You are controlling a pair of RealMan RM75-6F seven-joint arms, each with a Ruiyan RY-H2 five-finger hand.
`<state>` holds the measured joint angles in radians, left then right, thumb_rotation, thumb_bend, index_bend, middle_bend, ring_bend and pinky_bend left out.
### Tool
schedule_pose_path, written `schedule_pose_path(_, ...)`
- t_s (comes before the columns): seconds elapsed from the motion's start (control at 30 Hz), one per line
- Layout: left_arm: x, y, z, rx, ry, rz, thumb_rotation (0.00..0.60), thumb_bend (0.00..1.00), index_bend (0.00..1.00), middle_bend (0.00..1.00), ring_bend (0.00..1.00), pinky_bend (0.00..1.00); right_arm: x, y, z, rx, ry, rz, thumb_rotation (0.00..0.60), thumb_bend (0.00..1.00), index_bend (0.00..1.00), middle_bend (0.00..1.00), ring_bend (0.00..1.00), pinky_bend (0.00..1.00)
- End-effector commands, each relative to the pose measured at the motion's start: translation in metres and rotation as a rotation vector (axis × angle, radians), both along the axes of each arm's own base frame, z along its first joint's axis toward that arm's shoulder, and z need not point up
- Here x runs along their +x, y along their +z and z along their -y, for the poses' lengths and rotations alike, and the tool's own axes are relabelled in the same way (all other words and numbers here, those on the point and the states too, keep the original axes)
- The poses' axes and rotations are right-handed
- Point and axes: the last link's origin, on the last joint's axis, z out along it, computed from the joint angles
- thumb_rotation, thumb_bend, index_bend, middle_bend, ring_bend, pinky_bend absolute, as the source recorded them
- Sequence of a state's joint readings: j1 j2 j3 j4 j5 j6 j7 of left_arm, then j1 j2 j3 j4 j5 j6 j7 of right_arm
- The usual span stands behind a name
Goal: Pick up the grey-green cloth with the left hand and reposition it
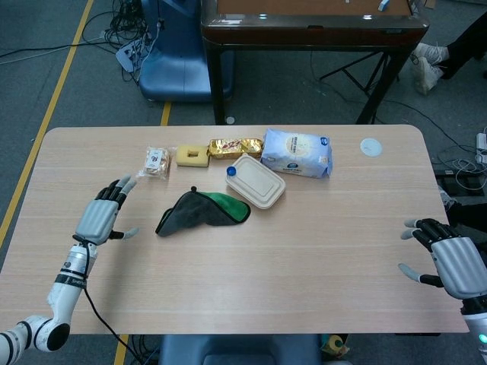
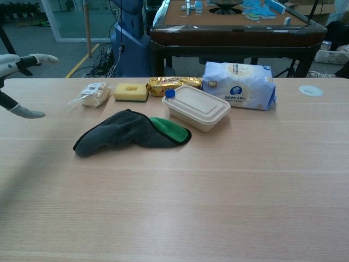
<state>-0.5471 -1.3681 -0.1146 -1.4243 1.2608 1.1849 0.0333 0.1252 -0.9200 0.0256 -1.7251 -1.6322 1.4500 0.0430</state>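
Observation:
The grey-green cloth (image 1: 202,212) (image 2: 131,131) lies crumpled on the table, its green side showing at the right end beside the lidded box. My left hand (image 1: 100,217) hovers well to the left of it with fingers spread and nothing in it; only its fingertips (image 2: 24,112) show at the left edge of the chest view. At the table's right front edge my right hand (image 1: 449,262) holds nothing, its fingers apart.
Behind the cloth stand a beige lidded box (image 1: 255,182) with a blue cap, a white-blue wipes pack (image 1: 297,153), a gold packet (image 1: 235,146), a yellow sponge (image 1: 192,155) and a small snack bag (image 1: 155,160). A white disc (image 1: 370,147) lies far right.

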Motion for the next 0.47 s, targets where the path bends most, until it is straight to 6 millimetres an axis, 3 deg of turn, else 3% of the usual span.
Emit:
schedule_pose_path(0.03, -0.017, 0.016, 0.026, 0.042, 0.045, -0.029, 0.600, 0.13, 0.00, 0.00, 0.00, 0.11, 0.001, -0.003, 0.002, 0.009, 0.009, -0.001, 0.600, 0.23, 0.40, 0.29, 0.23, 0.32)
schedule_pose_path(0.27, -0.043, 0.043, 0.079, 0.100, 0.132, -0.061, 0.600, 0.13, 0.00, 0.00, 0.00, 0.11, 0.002, -0.011, 0.006, 0.040, 0.030, -0.005, 0.600, 0.23, 0.40, 0.29, 0.22, 0.32)
schedule_pose_path(0.47, -0.051, 0.058, 0.118, 0.163, 0.171, -0.052, 0.600, 0.13, 0.00, 0.00, 0.00, 0.11, 0.002, -0.017, 0.009, 0.064, 0.049, -0.001, 0.600, 0.23, 0.36, 0.26, 0.20, 0.30)
